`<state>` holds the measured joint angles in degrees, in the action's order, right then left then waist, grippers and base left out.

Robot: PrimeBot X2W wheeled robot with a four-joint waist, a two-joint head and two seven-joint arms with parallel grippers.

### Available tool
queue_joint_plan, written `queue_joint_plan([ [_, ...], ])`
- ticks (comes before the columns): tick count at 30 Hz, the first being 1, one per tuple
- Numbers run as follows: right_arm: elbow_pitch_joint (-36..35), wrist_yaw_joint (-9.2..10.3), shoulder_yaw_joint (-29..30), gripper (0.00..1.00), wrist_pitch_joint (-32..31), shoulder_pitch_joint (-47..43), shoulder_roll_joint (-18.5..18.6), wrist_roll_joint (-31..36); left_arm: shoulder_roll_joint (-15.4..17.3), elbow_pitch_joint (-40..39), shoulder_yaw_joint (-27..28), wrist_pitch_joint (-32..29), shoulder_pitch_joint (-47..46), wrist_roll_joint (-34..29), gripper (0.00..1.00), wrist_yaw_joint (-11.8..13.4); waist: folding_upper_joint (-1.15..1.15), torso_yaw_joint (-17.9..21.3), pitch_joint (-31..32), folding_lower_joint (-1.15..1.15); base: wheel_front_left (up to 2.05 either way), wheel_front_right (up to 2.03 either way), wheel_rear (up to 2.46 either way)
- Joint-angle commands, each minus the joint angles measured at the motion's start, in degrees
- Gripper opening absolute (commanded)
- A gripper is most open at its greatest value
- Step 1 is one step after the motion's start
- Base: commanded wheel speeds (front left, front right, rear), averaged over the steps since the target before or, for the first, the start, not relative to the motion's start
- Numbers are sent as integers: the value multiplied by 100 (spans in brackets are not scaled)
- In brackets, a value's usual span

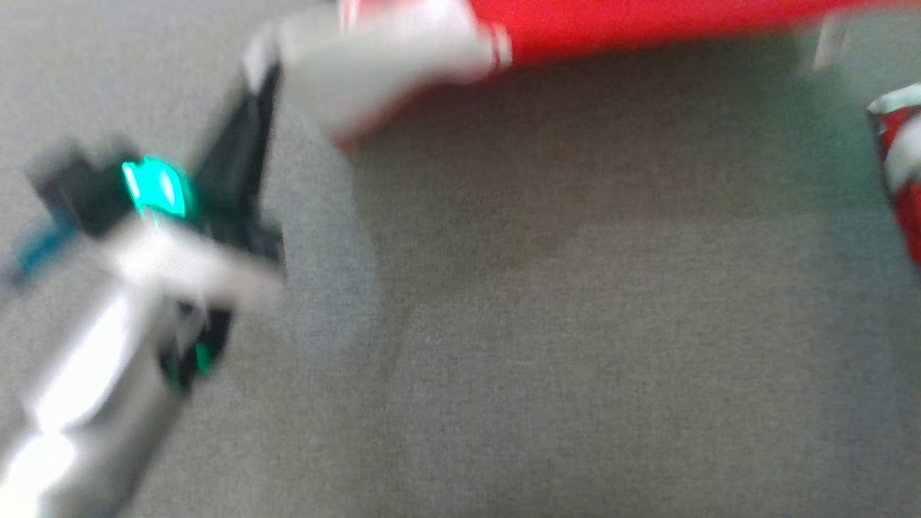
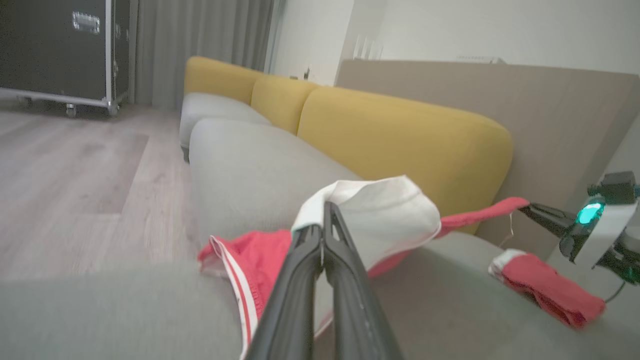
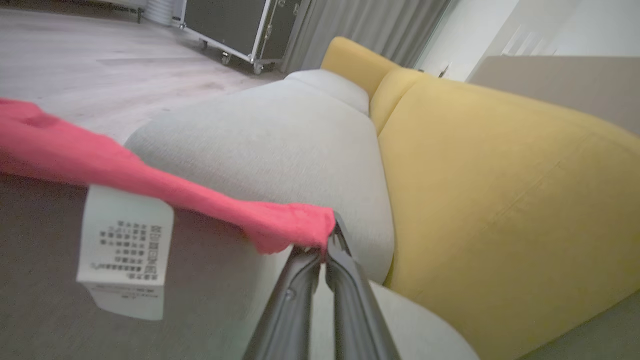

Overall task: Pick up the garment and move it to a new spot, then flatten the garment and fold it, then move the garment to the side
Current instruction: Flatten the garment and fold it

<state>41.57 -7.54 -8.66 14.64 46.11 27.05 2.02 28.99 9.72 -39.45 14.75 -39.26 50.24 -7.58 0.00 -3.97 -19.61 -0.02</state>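
Here our left pincer (image 2: 326,212) is clamped on the white inner edge of the red garment (image 2: 250,255) at the centre of the left wrist frame. Our right pincer (image 3: 331,232) grips a red corner mid-frame, with the cloth stretched between them over the grey sofa seat (image 3: 280,135).

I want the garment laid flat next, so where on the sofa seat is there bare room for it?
The grey seat cushion is bare across its middle, bordered by the left gripper, the red garment beyond and bunched red cloth at the right. Crowded: the far strip, where the garment spans to the right gripper.
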Motion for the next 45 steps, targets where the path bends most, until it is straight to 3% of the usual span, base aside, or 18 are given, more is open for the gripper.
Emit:
queue_joint_plan([
  [1, -206, 5, 16, 0, 35, -243, 60, -66, 332, -221, 320, 24, 74, -85, 0, 9, 0, 27, 261, 2, 0, 0, 0],
  [10, -879, 5, 409, 0, -127, -2457, 53, -521, 163, -1002, 507, 24, 2853, -255, 0, 392, 0, 107, 857, 2, 0, 0, 0],
  [21, -3172, 5, 1172, 0, -1169, -4892, -364, -573, 51, -1716, 799, 25, 4418, -303, 0, 660, 0, 170, 1151, 2, 0, 0, 0],
  [26, -3505, 5, 1249, 0, -1414, -4980, -377, -599, -55, -1707, 883, 25, 4249, -188, 0, 605, 0, 212, 1080, 2, 0, 0, 0],
  [34, -3340, 5, 1182, 0, -1614, -4382, -409, -580, -320, -1302, 932, -38, 3256, -136, 0, 364, 0, 187, 763, 2, 0, 0, 0],
  [45, -2476, 5, 810, 0, -1712, -3068, -339, -637, -478, -235, 767, -122, 1367, -240, 0, 48, 0, 118, 122, 2, 0, 0, 0],
])
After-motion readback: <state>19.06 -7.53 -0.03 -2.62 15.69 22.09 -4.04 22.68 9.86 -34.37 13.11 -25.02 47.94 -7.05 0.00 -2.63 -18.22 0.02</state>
